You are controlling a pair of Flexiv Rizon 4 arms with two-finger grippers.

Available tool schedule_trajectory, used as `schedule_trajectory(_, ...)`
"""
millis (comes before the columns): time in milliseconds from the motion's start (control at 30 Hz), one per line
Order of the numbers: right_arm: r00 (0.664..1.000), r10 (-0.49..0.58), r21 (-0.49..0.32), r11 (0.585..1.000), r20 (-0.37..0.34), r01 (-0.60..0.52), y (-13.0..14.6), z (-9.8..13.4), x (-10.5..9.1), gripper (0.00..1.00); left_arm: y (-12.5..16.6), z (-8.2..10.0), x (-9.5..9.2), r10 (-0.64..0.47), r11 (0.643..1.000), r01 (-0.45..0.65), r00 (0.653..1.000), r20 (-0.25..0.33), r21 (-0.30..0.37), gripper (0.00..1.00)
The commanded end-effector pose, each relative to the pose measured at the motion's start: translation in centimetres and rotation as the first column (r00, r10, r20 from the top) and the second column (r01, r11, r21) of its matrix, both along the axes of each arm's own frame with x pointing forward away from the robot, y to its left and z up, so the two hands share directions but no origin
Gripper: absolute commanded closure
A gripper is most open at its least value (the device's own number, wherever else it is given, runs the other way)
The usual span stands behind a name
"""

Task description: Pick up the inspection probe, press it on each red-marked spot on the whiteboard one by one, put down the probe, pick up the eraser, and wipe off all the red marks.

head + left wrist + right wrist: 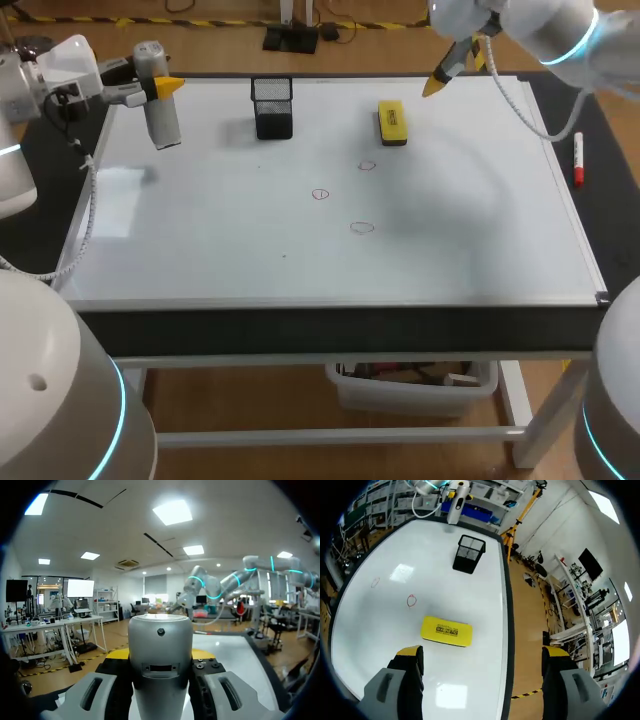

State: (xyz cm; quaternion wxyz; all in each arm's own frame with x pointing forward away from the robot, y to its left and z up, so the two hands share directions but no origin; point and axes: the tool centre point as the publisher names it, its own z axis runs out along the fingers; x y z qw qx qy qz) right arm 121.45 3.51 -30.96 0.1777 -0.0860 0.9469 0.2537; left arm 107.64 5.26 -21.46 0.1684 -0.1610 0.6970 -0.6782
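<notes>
My left gripper (162, 90) hangs over the whiteboard's (200, 250) far left corner, shut on the grey cylindrical probe (160, 110), which stands upright above the board. In the left wrist view the probe (160, 660) fills the gap between the fingers of that gripper (160, 655). Three red marks (367, 166) (320, 194) (362, 228) lie mid-board. The yellow eraser (392, 122) rests at the far middle. My right gripper (458, 68) is open above the board's far right, just beyond the eraser (446, 630), which lies ahead of its tips (482, 655).
A black mesh pen holder (273, 107) stands at the back of the board, left of the eraser, also seen ahead of the right gripper (469, 554). A red marker (578, 160) lies on the black tabletop beside the board's right edge.
</notes>
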Motion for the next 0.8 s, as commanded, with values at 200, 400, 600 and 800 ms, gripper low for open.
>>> schedule_trajectory(200,0.925,0.241,-0.458,0.814,-0.292,-0.357,0.6,-0.1,0.8,0.0,0.0,0.0,0.0,0.0,1.0,0.0,1.0,0.004,-0.002,1.0)
schedule_trajectory(400,0.925,0.241,-0.458,0.814,-0.292,-0.357,0.6,-0.1,0.8,0.0,0.0,0.0,0.0,0.0,1.0,0.0,1.0,0.004,-0.002,1.0)
schedule_trajectory(600,0.894,0.331,-0.434,0.787,-0.303,-0.439,1.4,-0.4,2.1,0.0,0.0,0.0,0.0,0.0,1.0,0.0,1.0,0.004,-0.002,1.0)
schedule_trajectory(800,0.814,0.502,-0.416,0.699,-0.293,-0.581,2.6,-1.7,1.5,0.0,0.0,0.0,0.0,0.0,1.0,0.0,1.0,0.004,-0.002,1.0)
